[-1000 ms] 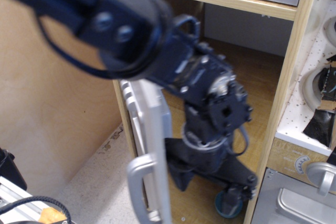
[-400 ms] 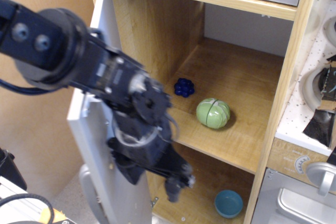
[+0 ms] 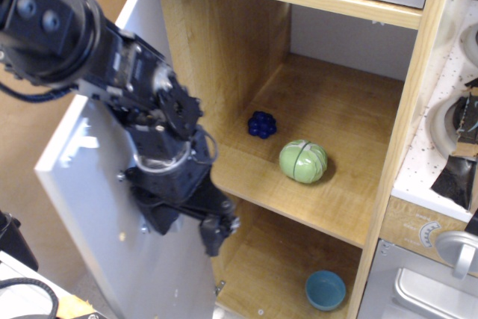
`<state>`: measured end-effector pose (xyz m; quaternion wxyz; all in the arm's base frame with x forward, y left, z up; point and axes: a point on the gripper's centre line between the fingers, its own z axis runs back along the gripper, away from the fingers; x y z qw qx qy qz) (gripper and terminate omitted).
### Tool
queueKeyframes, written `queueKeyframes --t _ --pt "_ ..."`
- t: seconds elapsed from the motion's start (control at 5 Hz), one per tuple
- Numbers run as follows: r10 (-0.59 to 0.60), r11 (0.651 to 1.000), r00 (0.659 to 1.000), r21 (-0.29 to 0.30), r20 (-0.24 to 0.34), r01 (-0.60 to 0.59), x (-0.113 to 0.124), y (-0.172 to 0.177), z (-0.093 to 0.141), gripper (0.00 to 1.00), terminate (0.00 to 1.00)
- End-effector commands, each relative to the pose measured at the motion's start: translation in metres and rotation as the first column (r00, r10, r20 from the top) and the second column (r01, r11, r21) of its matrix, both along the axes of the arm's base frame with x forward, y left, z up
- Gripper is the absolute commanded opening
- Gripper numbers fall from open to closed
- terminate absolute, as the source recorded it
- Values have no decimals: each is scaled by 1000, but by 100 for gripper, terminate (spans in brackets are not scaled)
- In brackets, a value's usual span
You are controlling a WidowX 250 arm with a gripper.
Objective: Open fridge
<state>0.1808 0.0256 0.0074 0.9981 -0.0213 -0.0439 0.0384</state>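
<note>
Plain tan wall fills the far left, and against it hangs the white inner face of the fridge's flat door, swung wide on its hinge from the tall light-wood fridge cabinet. My black gripper sits at the door's inner face, pointing down toward the lower compartment; I cannot tell how far its fingers are parted or whether they have hold of anything, since they blur together at this angle. As I judge it, the door is as good as open, so the risk lies in how I leave: if my arm drags along the panel it could pull the door back toward shut, or strain the hinge by pushing it wider. Further right, on the middle shelf, lie a small dark blue bumpy berry and a green round toy vegetable, with a teal bowl below; a careless sweep inward could knock them.
</note>
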Motion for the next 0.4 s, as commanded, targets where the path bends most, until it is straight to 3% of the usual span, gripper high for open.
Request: queueKeyframes --t 0.0,0.2 --pt "-23 999 998 42 67 20 13 23 10 100 0" --pt "-23 999 998 42 67 20 13 23 10 100 100"
